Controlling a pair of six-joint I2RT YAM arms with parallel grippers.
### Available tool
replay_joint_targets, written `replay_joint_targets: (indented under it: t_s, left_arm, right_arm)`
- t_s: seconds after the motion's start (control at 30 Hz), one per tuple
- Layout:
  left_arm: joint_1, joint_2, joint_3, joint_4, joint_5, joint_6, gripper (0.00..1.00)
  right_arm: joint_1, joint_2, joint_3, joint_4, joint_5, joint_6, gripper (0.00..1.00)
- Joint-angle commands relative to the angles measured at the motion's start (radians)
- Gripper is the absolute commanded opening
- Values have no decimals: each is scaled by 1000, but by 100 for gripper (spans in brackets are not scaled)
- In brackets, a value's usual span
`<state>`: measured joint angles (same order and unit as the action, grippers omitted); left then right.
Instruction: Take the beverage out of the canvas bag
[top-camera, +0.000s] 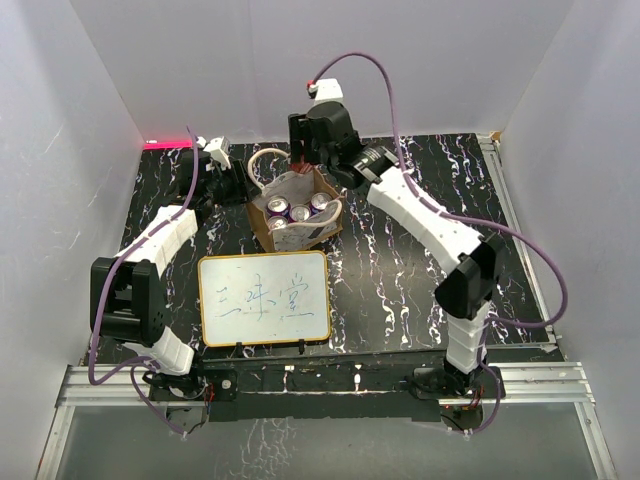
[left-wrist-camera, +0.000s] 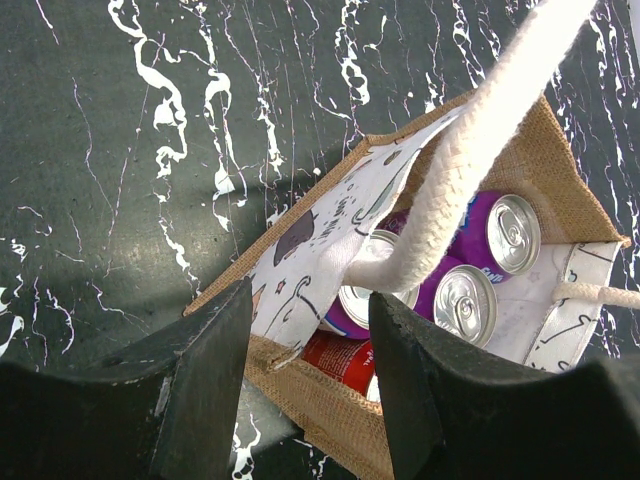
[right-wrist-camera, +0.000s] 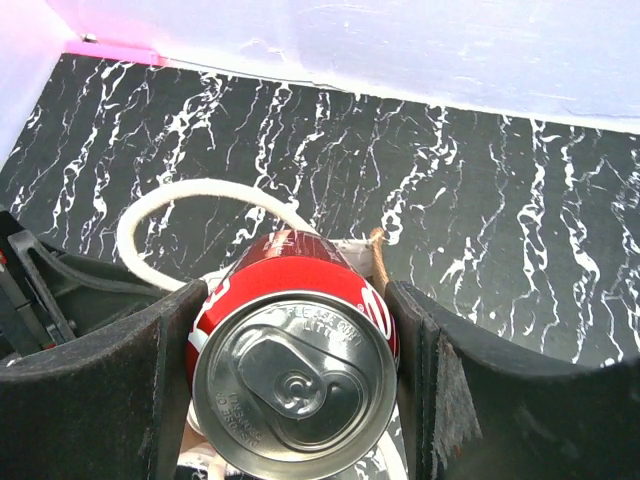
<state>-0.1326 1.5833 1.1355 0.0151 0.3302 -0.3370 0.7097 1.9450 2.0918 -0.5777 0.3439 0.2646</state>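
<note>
1. The right hand (right-wrist-camera: 295, 330) grips a red drink can (right-wrist-camera: 290, 390), top up.
2. The can is over the rope handle (right-wrist-camera: 150, 215) of the canvas bag (top-camera: 300, 232).
3. The left hand (left-wrist-camera: 310, 300) has a finger on each side of the bag's wall; whether it squeezes is hard to tell.
4. Purple cans (left-wrist-camera: 510, 235) stand in the bag on the black surface (top-camera: 400, 290).

This is a robotics lab test cell. Plain white walls (top-camera: 60, 120) box in a black marbled tabletop (top-camera: 380, 300) at 9, 12 and 3 o'clock. At 6 o'clock an aluminium rail frame (top-camera: 540, 378) carries two white-and-black robot arms, the left arm (top-camera: 165, 235) and the right arm (top-camera: 420, 215), both trailing purple cables (top-camera: 368, 58). A hand-lettered whiteboard (top-camera: 264, 298) lies flat near 6 o'clock, and a pink strip (top-camera: 168, 143) marks the 10 o'clock corner.
</note>
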Motion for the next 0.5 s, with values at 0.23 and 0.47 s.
replay_joint_targets:
  t_s: [0.23, 0.47]
  left_arm:
    - [10, 3, 39, -4, 18, -2, 48]
    - [11, -11, 36, -2, 19, -4, 48]
  right_arm:
    - [1, -442, -397, 260, 224, -42, 17]
    - [-18, -738, -770, 367, 485, -190, 10]
